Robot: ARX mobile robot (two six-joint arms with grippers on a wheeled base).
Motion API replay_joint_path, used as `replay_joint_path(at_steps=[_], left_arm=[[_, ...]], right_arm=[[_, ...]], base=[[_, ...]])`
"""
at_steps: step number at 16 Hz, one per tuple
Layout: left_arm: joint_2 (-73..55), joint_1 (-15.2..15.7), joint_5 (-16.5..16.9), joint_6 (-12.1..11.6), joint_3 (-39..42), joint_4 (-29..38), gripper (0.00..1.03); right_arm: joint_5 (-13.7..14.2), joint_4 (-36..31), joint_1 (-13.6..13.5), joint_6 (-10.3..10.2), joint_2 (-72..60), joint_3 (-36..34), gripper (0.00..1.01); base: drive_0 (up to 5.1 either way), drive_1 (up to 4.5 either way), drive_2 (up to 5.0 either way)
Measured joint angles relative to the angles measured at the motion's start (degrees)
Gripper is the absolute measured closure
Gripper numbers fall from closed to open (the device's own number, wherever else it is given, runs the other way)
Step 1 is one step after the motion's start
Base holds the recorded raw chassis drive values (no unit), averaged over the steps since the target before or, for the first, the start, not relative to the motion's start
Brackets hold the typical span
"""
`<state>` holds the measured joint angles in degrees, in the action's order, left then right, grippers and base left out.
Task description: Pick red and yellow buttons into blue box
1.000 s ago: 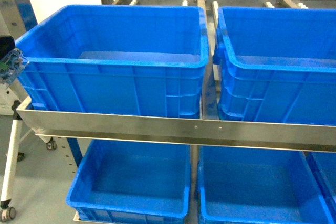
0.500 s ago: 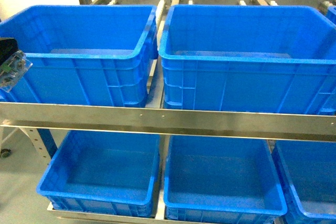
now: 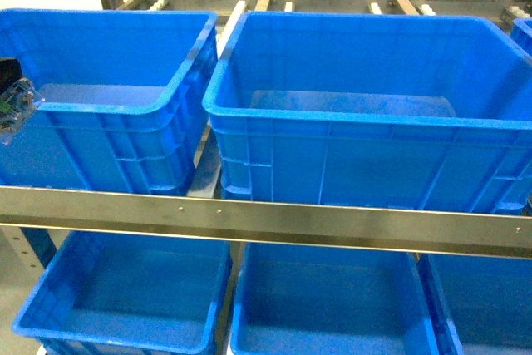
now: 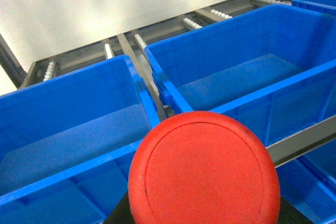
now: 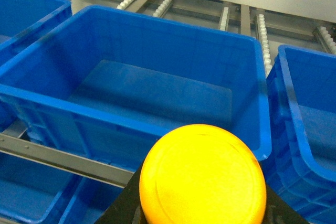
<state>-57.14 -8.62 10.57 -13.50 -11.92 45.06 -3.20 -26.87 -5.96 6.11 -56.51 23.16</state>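
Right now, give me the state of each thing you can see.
Red button: held up at the left wrist camera, not yet in a box.
Yellow button: held up at the right wrist camera, not yet in a box.
Middle blue box: upright, open, empty.
Left box: open, looks empty.

Six blue crates across two shelf levels in the head view

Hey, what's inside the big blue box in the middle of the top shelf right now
The blue box shows only a bare floor; neither the red button nor the yellow button is in it. Its near wall hides the front strip of floor in the head view.
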Motion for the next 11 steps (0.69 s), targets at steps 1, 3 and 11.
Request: replay_joint_path(at_steps=[1,3,11], left_arm=[[0.0,0.0,0.0,0.0,0.0,0.0,0.79],[0.0,-0.2,0.2,0.0,0.0,0.1,0.79],[-0.1,-0.2,0.1,0.0,0.0,0.1,0.79]], right_arm=[[0.1,0.1,0.0,0.0,0.0,0.0,0.75],[0.3,-0.2,0.1,0.0,0.0,0.0,0.75],[0.3,0.1,0.0,0.0,0.0,0.0,0.75]], base=[[0.0,3.86,-3.8],[0.3,3.55,-3.0],[0.1,3.72,-3.5]])
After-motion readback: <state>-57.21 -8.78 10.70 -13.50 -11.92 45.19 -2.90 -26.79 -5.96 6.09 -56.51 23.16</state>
